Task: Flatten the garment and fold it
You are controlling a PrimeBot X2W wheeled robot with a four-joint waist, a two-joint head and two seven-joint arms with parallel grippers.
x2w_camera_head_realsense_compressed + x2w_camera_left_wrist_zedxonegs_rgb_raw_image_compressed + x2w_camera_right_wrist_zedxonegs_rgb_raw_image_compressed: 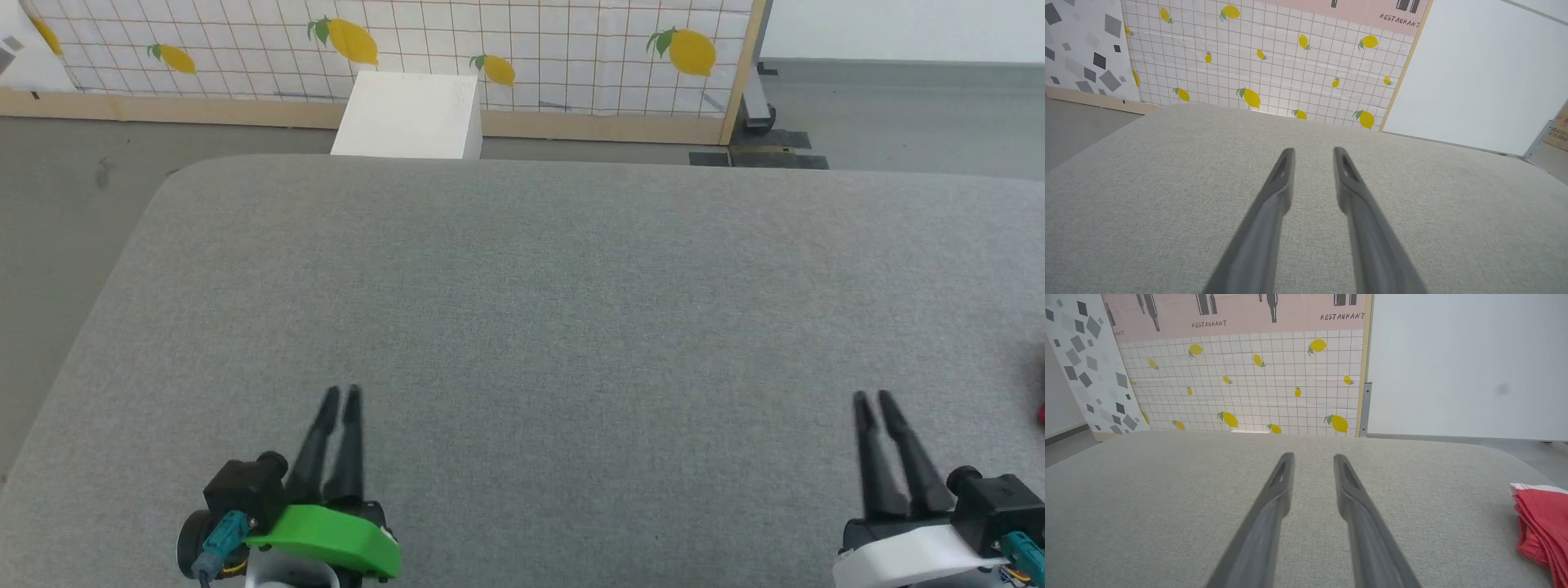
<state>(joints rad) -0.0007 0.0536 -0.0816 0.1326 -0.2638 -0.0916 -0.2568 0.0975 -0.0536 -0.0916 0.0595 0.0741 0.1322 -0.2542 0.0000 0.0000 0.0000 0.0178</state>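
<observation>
Rightward, a folded bright red cloth garment [1541, 526] lies near the edge of the grey fabric worktop [522, 286]; left gripper [340, 396] and right gripper [872, 400] fingers slightly parted, empty.

table [571, 286]: gry woven cloth, matt, fine-grained
garment [1541, 522]: red soft cloth, matt, w/ wht trim
fingers [1274, 204]: dark, smooth, matt
panel frame [739, 73]: pale wood

A staged test room, dressed with printed backdrops.
A broad surface [522, 310] covered in grey fabric is set on a bare grey floor [57, 212]; behind it are propped a wood-framed lemon-print panel [571, 49], topped by a pink band [1241, 314] lettered "RESTAURANT", and a grey-speckled board [1081, 49]. A plain white box [408, 114] and a blank white wall [1461, 367] are seen nearby.
</observation>
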